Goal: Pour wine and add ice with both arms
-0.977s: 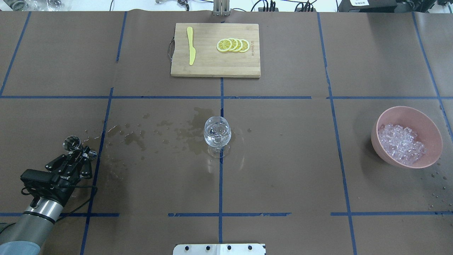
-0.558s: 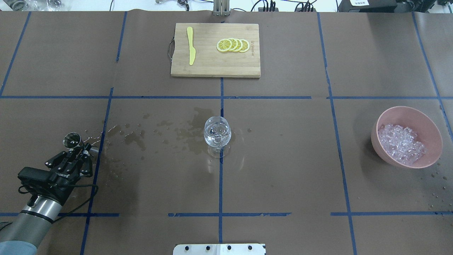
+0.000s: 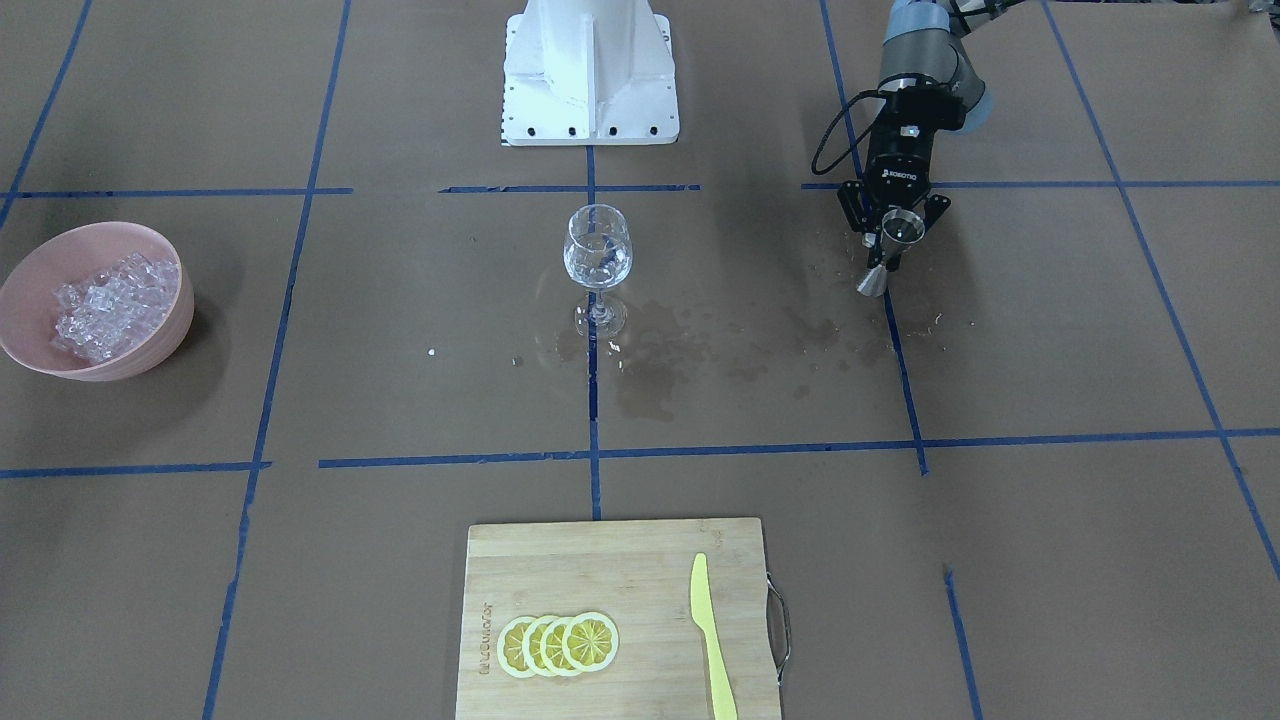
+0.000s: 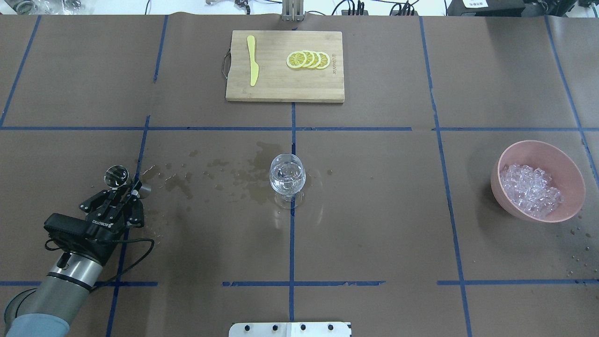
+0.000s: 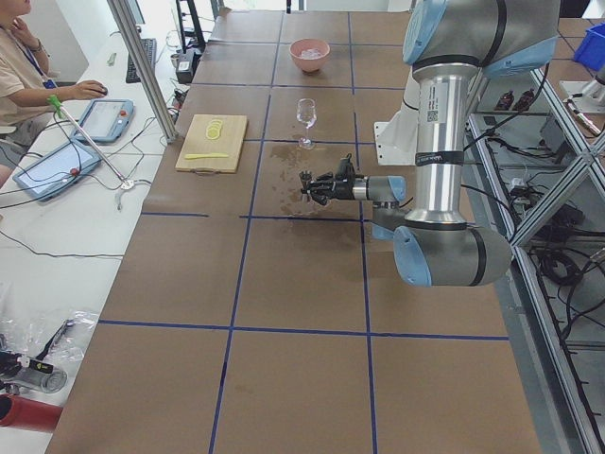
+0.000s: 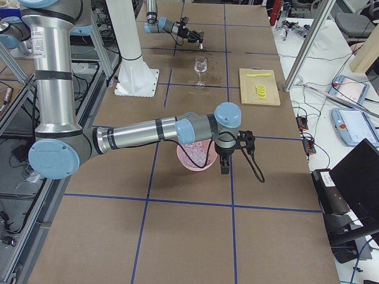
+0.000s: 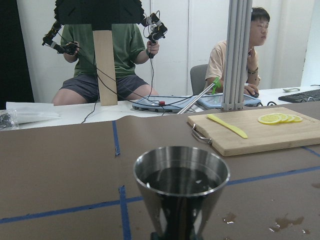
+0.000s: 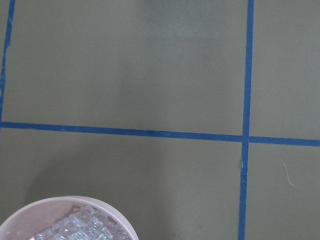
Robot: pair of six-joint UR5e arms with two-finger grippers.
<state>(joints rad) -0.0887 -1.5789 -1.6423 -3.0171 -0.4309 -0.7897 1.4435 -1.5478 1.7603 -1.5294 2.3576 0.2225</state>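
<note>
Left gripper (image 4: 126, 187) fingers clamp a metal jigger (image 4: 116, 175), wine glass (image 4: 287, 177) well off beside them. Right gripper (image 6: 225, 165) near ice (image 4: 529, 190) bowl (image 4: 538, 150), fingers wide open.

My left arm (image 4: 61, 285) is a silver tube with light-blue joint caps; its black gripper (image 4: 122, 194) bears white lettering; a black cable loops beside the wrist.

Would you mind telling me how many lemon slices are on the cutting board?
4. The lemon slices lie in one overlapping row on the right half of the cutting board in the overhead view, apart from the yellow knife. Each partly covers the next; none appears fully hidden.
</note>
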